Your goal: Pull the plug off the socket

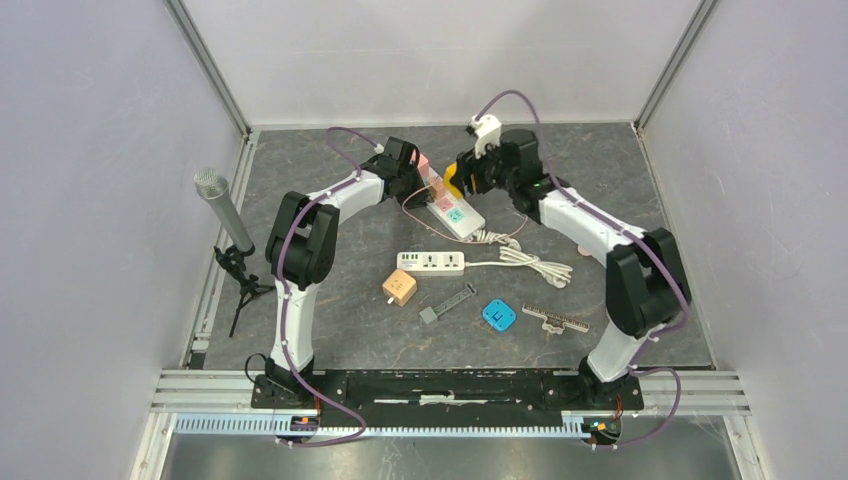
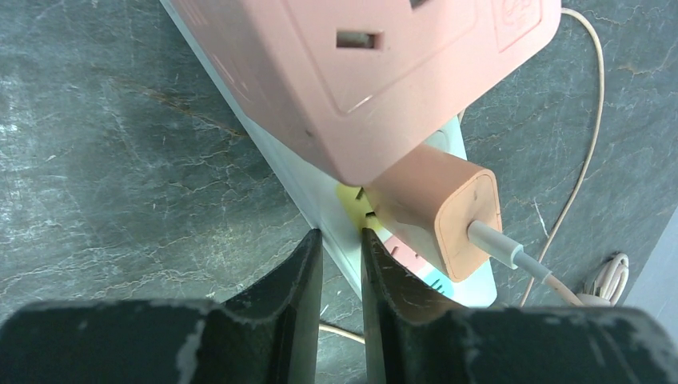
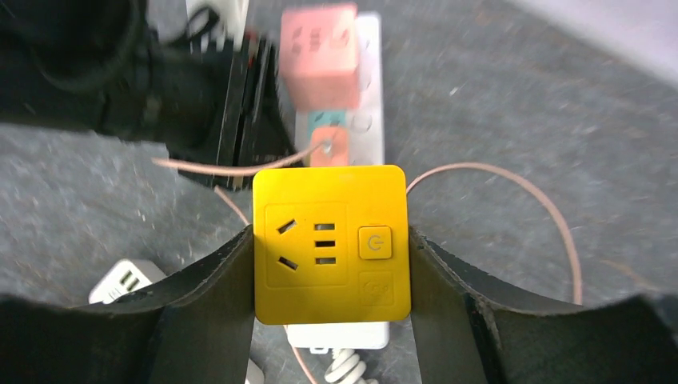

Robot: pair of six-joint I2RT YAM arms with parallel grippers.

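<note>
A white power strip point(image 1: 458, 217) lies at the back middle of the table. A pink cube adapter point(image 2: 376, 72) and an orange charger plug point(image 2: 448, 220) with a thin cable sit in it. My left gripper point(image 2: 340, 236) is shut on the strip's long edge; in the top view it point(image 1: 408, 185) is at the strip's left side. My right gripper point(image 3: 332, 240) is shut on a yellow cube plug point(image 3: 332, 244), one finger on each side, directly over the strip point(image 3: 344, 336). The plug is out of the socket. It shows in the top view point(image 1: 455, 180).
A second white power strip point(image 1: 430, 262) with a coiled cable point(image 1: 535, 265) lies mid-table. Nearer the front are a wooden cube point(image 1: 400, 288), a grey bar point(image 1: 447, 303), a blue adapter point(image 1: 498, 316) and a comb-like strip point(image 1: 555, 320). A microphone on a stand point(image 1: 225, 210) is at the left.
</note>
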